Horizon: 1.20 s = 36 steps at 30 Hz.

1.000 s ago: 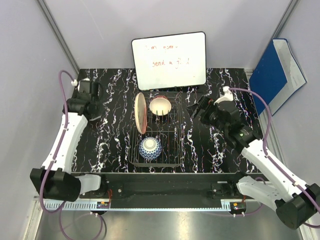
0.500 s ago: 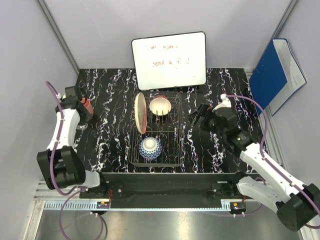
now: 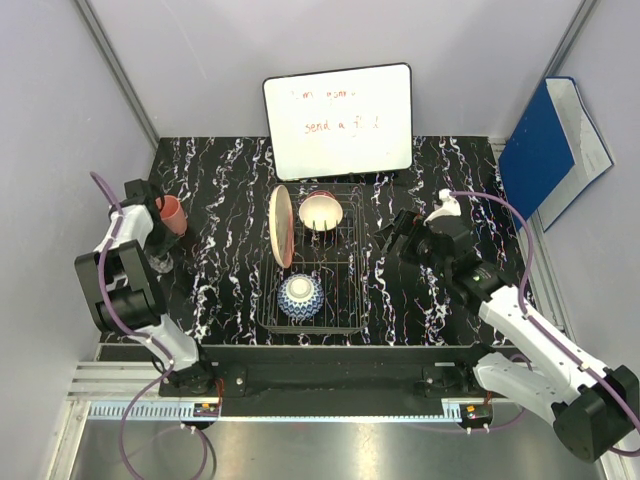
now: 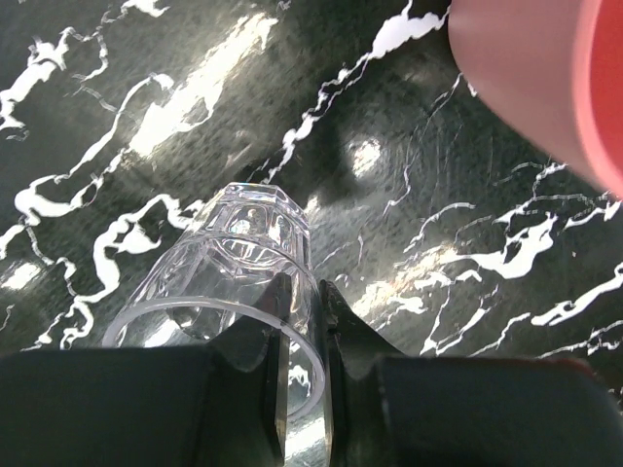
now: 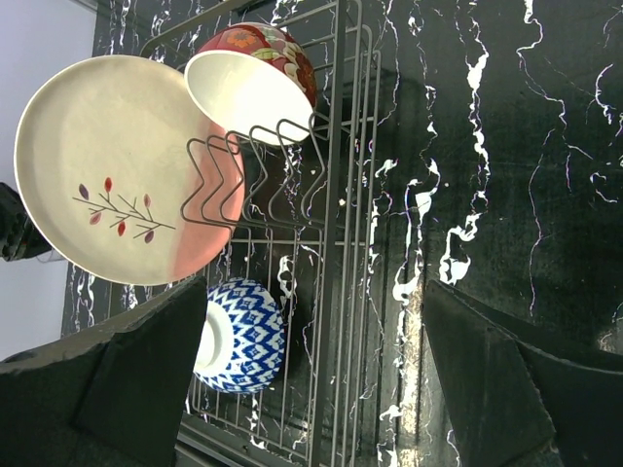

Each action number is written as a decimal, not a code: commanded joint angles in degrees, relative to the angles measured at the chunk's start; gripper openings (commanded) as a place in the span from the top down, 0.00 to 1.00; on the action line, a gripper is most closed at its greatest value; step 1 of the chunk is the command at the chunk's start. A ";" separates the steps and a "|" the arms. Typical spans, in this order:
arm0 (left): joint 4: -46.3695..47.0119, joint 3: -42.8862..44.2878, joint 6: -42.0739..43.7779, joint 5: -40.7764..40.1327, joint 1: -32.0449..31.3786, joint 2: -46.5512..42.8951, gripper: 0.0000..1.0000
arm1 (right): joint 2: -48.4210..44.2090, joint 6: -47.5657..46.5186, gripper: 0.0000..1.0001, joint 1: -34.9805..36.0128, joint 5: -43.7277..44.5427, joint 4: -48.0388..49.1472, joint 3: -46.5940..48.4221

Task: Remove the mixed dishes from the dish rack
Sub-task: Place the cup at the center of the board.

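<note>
Your table carries the whole job, and the grey wire dish rack sits at its middle, in front of the whiteboard; by my reading you are about two fifths through, since three of the five dishes are in the rack and two are out of it.

In the rack, the pale round plate stands on edge in the wire prongs at the left side; the cream bowl with red markings leans at the far end just beside it; the blue-and-white patterned bowl lies at the near end. Your right gripper hovers just to the right of the rack with its fingers wide apart and nothing between them; I'd judge one of these three to be its next pick.

Out of the rack, the salmon-pink cup rests on the table well to the left; whether it is upright or tipped I cannot tell. Just beside it, your left gripper is clamped on the rim of the small clear glass, one finger inside the wall and one outside; the glass is tilted low over the marble, and I cannot tell whether it touches; setting it down and letting go looks like the step in hand.
</note>
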 commanded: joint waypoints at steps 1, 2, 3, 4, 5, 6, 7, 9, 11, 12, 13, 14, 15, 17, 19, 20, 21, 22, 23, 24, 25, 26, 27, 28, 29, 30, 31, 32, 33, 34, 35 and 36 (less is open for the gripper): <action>1.16 4.42 -0.51 0.33 0.91 2.28 0.99 | 0.45 -1.54 0.00 0.00 0.62 2.41 0.05; 0.98 4.77 -0.69 0.51 1.08 2.73 0.98 | 0.71 -1.45 0.00 0.00 0.54 2.49 -0.03; 0.80 5.21 -0.95 0.68 1.26 2.99 0.95 | 0.80 -1.54 0.00 0.00 0.54 2.41 0.14; 0.54 5.30 -0.95 0.60 1.26 3.17 0.91 | 0.97 -1.54 0.00 0.08 0.54 2.40 0.06; 0.36 5.48 -1.13 0.51 1.26 2.91 0.87 | 1.15 -1.71 0.00 0.08 0.62 2.40 0.14; 0.18 5.39 -1.30 0.25 1.26 2.65 0.84 | 1.33 -1.63 0.00 0.00 0.54 2.49 0.06; 0.18 5.48 -1.39 0.16 1.26 2.47 0.75 | 1.50 -1.63 0.00 0.00 0.62 2.49 0.05; 0.01 5.65 -1.48 0.59 1.44 2.03 0.69 | 1.94 -1.72 0.00 0.00 0.54 2.75 0.14; -0.26 5.74 -1.57 1.12 1.35 1.77 0.61 | 2.12 -1.63 0.00 0.00 0.27 3.02 0.32; -0.43 5.83 -1.57 1.21 1.35 1.59 0.59 | 2.21 -1.71 0.00 0.00 0.19 3.02 0.14; -0.52 5.92 -1.66 1.04 1.35 1.50 0.56 | 2.03 -1.72 0.00 0.00 0.19 3.02 0.23; -0.69 6.18 -1.74 1.04 1.43 1.33 0.51 | 1.77 -1.80 0.00 0.00 0.27 2.93 -0.03; -1.13 6.36 -1.75 0.78 1.35 0.80 0.48 | 1.59 -1.89 0.00 0.00 0.36 2.93 -0.12; -1.75 7.32 -2.36 0.51 1.35 0.19 0.38 | 1.33 -1.98 0.00 0.00 0.27 3.02 -0.30; -3.24 8.29 -2.62 0.16 1.43 -1.57 0.34 | 1.33 -1.98 0.00 0.00 0.19 2.93 -0.47; -3.77 9.25 -3.15 0.07 1.44 -2.53 0.32 | 1.41 -2.07 0.00 0.00 0.10 3.11 -0.47; -4.73 9.69 -3.50 0.68 1.35 -4.28 0.30 | 1.50 -2.07 0.00 0.08 -0.16 3.11 -0.47; -4.91 10.04 -3.76 1.03 1.35 -5.34 0.30 | 1.68 -2.07 0.00 0.00 -0.25 3.19 -0.30; -5.52 11.18 -4.72 0.95 1.26 -6.14 0.30 | 2.03 -1.98 0.00 0.00 -0.43 3.37 -0.12; -7.62 12.15 -5.17 0.69 1.35 -6.75 0.29 | 2.38 -2.07 0.00 0.00 -0.43 3.20 0.05; -8.42 12.94 -5.43 0.42 1.09 -8.33 0.29 | 2.99 -2.07 0.00 0.00 -0.60 3.28 0.23; -9.04 14.34 -6.13 -0.19 0.91 -9.30 0.29 | 3.26 -2.33 0.00 0.00 -0.61 3.28 0.75; -10.61 15.05 -6.49 -1.06 0.56 -10.44 0.28 | 3.61 -2.33 0.00 0.08 -0.69 3.20 0.93; -11.24 16.19 -6.84 -1.33 -0.40 -12.63 0.27 | 4.14 -2.59 0.00 0.08 -0.69 2.85 1.63; -12.03 16.55 -7.71 -1.77 -1.11 -14.13 0.24 | 4.40 -2.77 0.00 0.00 -0.52 2.67 1.98; -12.21 16.81 -8.07 -2.73 -2.68 -15.54 0.20 | 4.67 -2.94 0.00 0.08 -0.60 2.58 2.34; -12.47 17.77 -8.60 -3.35 -3.57 -18.25 0.20 | 5.10 -3.12 0.00 0.00 -0.61 2.23 3.12; -13.34 18.30 -8.78 -4.32 -4.62 -19.58 0.19 | 5.46 -3.47 0.01 0.08 -0.52 2.05 3.57; -13.61 18.83 -8.86 -4.76 -7.15 -20.90 0.17 | 5.81 -3.56 0.00 0.08 -0.52 1.79 4.01; -13.79 19.71 -8.86 -5.29 -8.74 -24.04 0.17 | 6.25 -3.74 0.00 0.00 -0.52 1.35 4.71; -13.70 19.80 -8.86 -7.29 -10.76 -25.55 0.16 | 6.42 -3.65 0.00 0.08 -0.43 1.35 5.06; -13.27 19.80 -8.78 -8.18 -15.74 -27.48 0.15 | 6.77 -3.65 0.00 0.00 -0.52 1.26 5.41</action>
